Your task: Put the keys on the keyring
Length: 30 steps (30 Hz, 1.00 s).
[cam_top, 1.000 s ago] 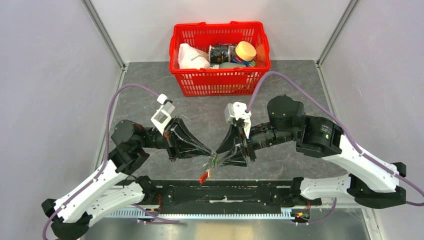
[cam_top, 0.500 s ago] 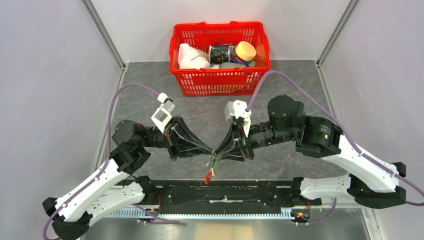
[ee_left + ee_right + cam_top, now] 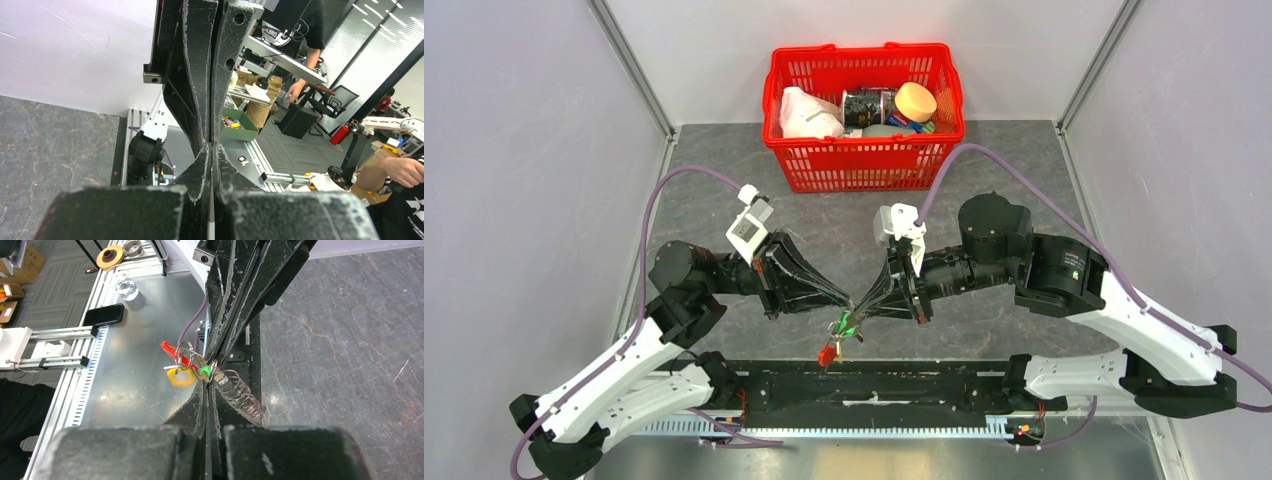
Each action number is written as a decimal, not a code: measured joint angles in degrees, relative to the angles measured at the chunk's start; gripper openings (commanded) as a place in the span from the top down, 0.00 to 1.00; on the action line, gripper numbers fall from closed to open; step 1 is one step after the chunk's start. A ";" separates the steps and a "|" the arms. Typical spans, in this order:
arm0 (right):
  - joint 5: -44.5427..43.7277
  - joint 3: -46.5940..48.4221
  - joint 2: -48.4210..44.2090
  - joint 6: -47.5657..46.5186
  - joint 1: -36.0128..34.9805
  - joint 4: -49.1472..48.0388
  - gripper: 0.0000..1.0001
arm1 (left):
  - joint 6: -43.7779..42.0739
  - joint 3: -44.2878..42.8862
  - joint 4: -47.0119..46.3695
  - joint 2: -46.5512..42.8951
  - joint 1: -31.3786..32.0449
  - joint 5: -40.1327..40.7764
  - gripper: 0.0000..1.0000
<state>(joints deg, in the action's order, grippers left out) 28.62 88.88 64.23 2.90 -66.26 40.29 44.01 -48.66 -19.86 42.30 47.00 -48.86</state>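
Note:
My left gripper (image 3: pixel 845 300) and right gripper (image 3: pixel 860 304) meet tip to tip above the table's near edge, both shut. The keyring bunch (image 3: pixel 837 336) hangs from that meeting point, with a green key head (image 3: pixel 847 325) and the red loop (image 3: pixel 827 352) lowest. In the right wrist view my right gripper (image 3: pixel 209 382) is shut, with the green key head (image 3: pixel 202 371) at its tip. Beside it are the thin metal ring (image 3: pixel 184 352), red loop (image 3: pixel 171 350) and a yellow ring (image 3: pixel 180 376). My left gripper (image 3: pixel 211 149) is shut; the keys are hidden in its view.
A red mesh basket (image 3: pixel 864 165) with groceries stands at the back centre. A black rail (image 3: pixel 874 380) runs along the near edge under the bunch. A metal coil spring (image 3: pixel 241 397) hangs by my right fingertips. Grey walls close both sides.
The right gripper has closed, and the hanging bunch has swung a little left. The green head shows more now. Both grippers stay tip to tip.

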 measured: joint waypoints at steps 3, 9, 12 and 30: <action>-0.02 -0.15 -0.31 0.02 0.00 -0.07 1.00 | 0.11 0.00 -0.04 0.04 0.00 0.55 0.98; -0.11 -0.76 -0.79 0.02 0.00 -0.72 1.00 | 0.11 0.00 -0.20 0.04 0.00 0.76 0.98; -0.22 -1.14 -1.07 0.04 0.00 -1.01 1.00 | 0.11 0.00 -0.20 0.09 0.00 0.81 0.98; -0.28 -1.88 -1.44 1.60 0.00 -3.45 0.76 | 0.13 0.00 -1.49 -0.09 0.00 0.90 0.98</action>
<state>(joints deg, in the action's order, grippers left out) 28.34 87.00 62.78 4.49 -66.26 36.84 44.14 -48.66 -21.34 42.22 47.00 -47.97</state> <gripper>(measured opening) 0.207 0.029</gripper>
